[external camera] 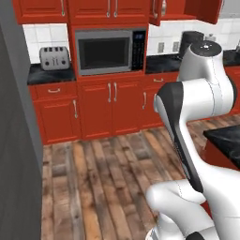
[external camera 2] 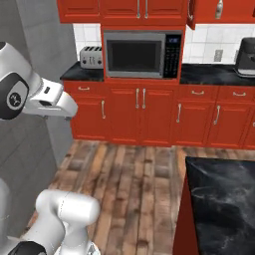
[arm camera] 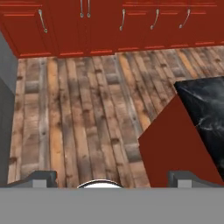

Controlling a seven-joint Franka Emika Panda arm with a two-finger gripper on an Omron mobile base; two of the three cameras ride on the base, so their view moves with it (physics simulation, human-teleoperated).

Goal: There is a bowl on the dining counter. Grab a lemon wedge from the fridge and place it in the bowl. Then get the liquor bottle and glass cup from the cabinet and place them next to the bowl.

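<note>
Kitchen w/ wood floor [arm camera: 78,113]; dining counter [external camera 2: 224,194] corner looks bare, jaws wide apart, nothing held.

1 microwave [external camera 2: 143,54], 1 toaster [external camera 2: 91,57].

A home kitchen — red cabinets [external camera 2: 137,112] line the wall around a built-in microwave [external camera 2: 143,55], a toaster [external camera: 55,57] sits on the black worktop [external camera 2: 214,74], white tiles [external camera: 44,35] back it, and wood plank flooring [arm camera: 83,113] runs below.

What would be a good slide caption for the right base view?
Robot arm faces a built-in microwave among red cabinets, toaster alongside, dining counter at right.
</note>
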